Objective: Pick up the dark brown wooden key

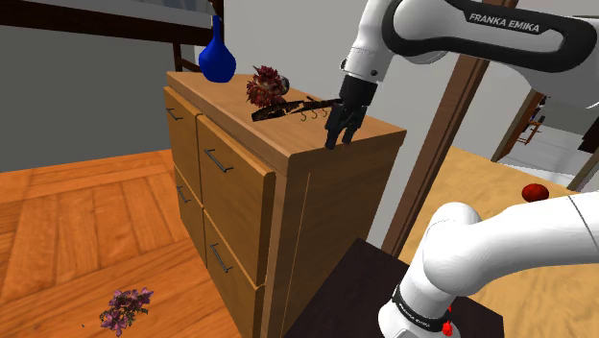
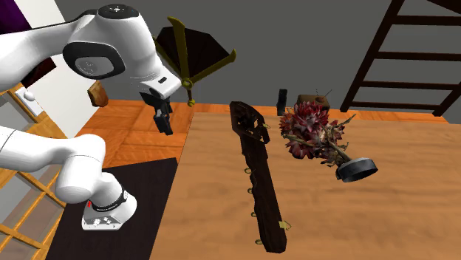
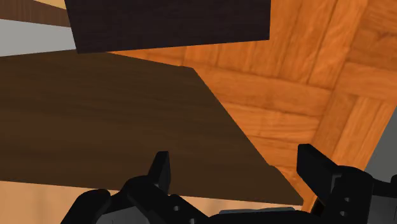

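The dark brown wooden key (image 1: pixel 288 108) is a long bar with small brass hooks. It lies flat on the wooden dresser top (image 1: pixel 317 144), and it runs down the middle of the top in the second exterior view (image 2: pixel 258 173). My gripper (image 1: pixel 339 138) hangs open, fingers pointing down, at the dresser's corner just past the key's end, apart from it. In the second exterior view the gripper (image 2: pixel 166 124) is off the dresser's left edge. In the wrist view the open gripper (image 3: pixel 238 168) holds nothing and looks past the dresser's dark edge (image 3: pixel 127 133) at the parquet floor.
A blue vase (image 1: pixel 217 58) and a dried flower bunch (image 1: pixel 266 86) stand on the dresser beside the key; the flowers (image 2: pixel 314 133) almost touch it. The dark stand (image 1: pixel 365 298) sits close to the dresser. A small bouquet (image 1: pixel 127 307) lies on the floor.
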